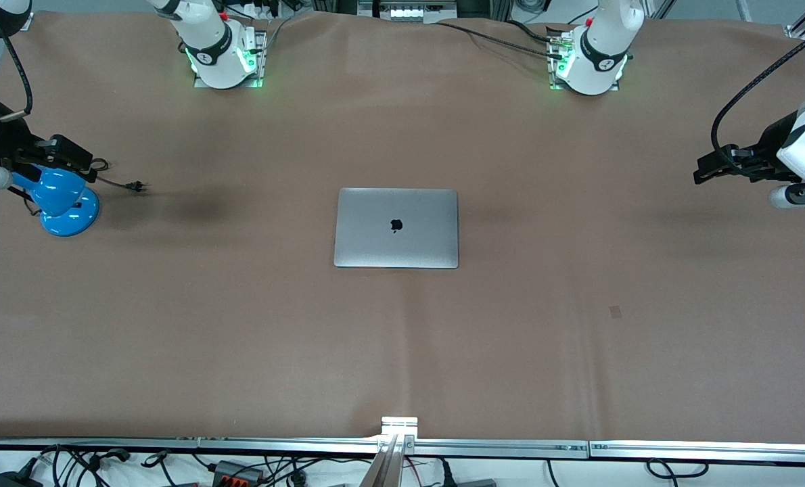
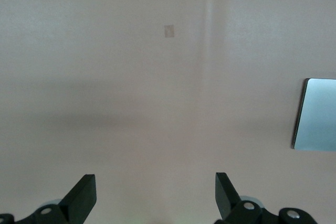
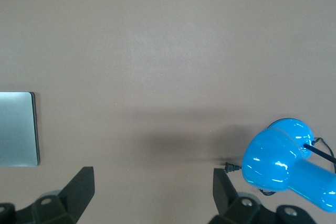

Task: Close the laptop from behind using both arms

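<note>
A brown table [image 1: 240, 338] holds a laptop [image 1: 396, 228] lying shut, midway between the left gripper [image 2: 156, 195] and right gripper [image 3: 153, 190], both spread wide, apparently finished.

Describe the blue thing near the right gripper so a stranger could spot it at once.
Start at the brown table and go to the right arm's end. There, under the right gripper, stands a glossy blue desk lamp with a round base. Nothing else here is blue; the laptop mid-table is grey.

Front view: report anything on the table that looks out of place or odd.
The slim silver-grey laptop lies shut and square at mid-table. The one stray is a glossy blue lamp-like object with a loose black plug, under the right claw at that arm's end.
</note>
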You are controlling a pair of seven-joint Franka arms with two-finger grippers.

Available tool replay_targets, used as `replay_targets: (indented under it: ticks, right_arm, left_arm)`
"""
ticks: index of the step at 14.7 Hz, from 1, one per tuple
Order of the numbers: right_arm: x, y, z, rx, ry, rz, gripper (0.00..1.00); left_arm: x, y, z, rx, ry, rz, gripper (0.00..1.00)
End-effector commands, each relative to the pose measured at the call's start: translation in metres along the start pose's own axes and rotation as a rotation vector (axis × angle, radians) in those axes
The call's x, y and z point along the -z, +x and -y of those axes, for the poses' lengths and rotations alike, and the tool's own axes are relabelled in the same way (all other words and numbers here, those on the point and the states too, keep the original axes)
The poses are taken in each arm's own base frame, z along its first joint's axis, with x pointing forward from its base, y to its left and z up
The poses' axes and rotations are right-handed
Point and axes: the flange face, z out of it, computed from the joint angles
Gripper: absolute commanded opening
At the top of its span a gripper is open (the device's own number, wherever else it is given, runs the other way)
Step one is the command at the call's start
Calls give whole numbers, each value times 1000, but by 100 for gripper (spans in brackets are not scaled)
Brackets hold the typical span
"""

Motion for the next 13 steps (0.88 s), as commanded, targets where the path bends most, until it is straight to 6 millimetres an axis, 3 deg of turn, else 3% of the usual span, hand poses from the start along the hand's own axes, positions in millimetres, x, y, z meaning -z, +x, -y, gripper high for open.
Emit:
replay_targets:
  ticks: [1,13]
  right_arm:
    - [3,-4,-2,7,-7,-4,100]
    - [5,-9,0,-6,-6,22,100]
  left_arm:
    - [4,-3,0,11,-17,-4,100]
    - [4,-3,2,12,-17,-1,100]
